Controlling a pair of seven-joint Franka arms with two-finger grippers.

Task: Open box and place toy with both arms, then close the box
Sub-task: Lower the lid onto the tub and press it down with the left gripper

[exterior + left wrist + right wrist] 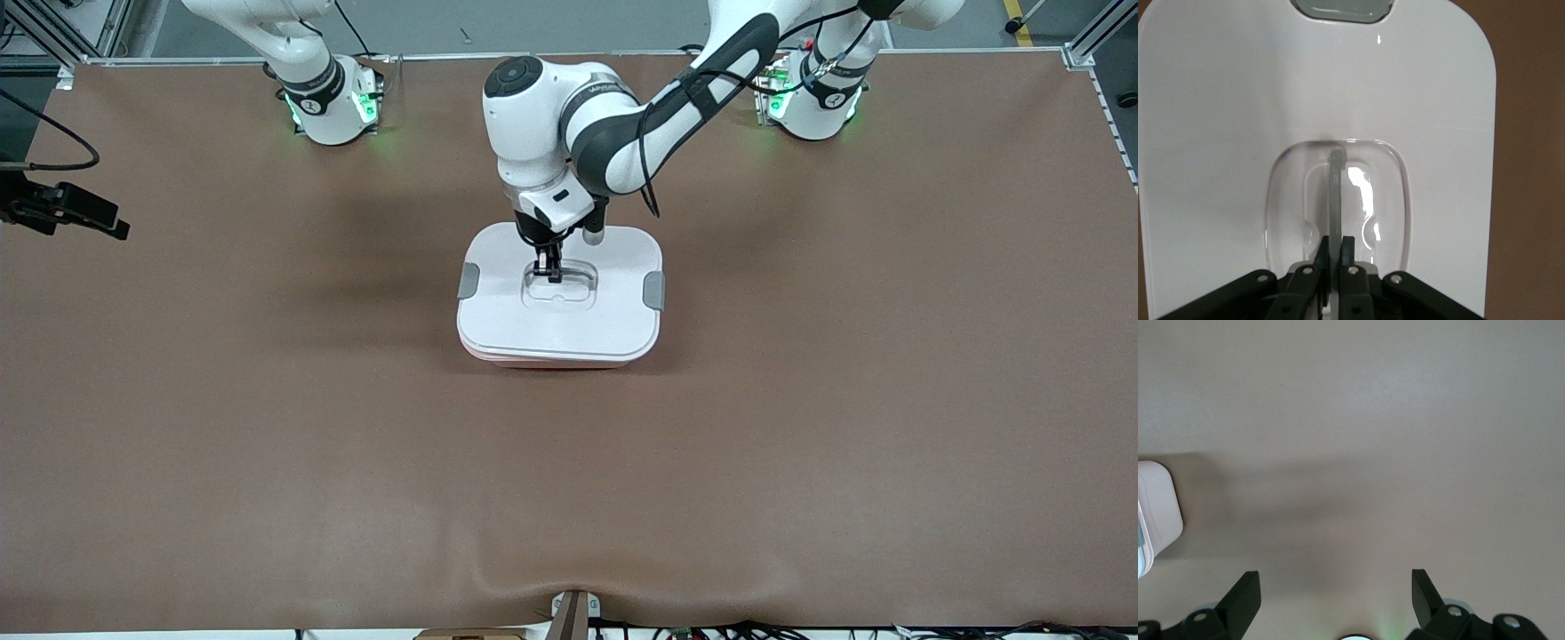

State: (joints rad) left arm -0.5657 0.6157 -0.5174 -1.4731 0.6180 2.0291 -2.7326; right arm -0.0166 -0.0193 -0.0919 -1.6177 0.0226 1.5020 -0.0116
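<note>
The box [560, 307] is lidded, left pincer [1335, 252] pinching its handle [1336, 193]; right pincer [1336, 593] spread over table.

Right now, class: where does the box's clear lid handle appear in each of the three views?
Front view: centre of the white lid, the handle pinched by the left gripper.
Left wrist view: low centre, handle between the fingertips.
Right wrist view: not in it.
Shared landmark: the lid.
</note>
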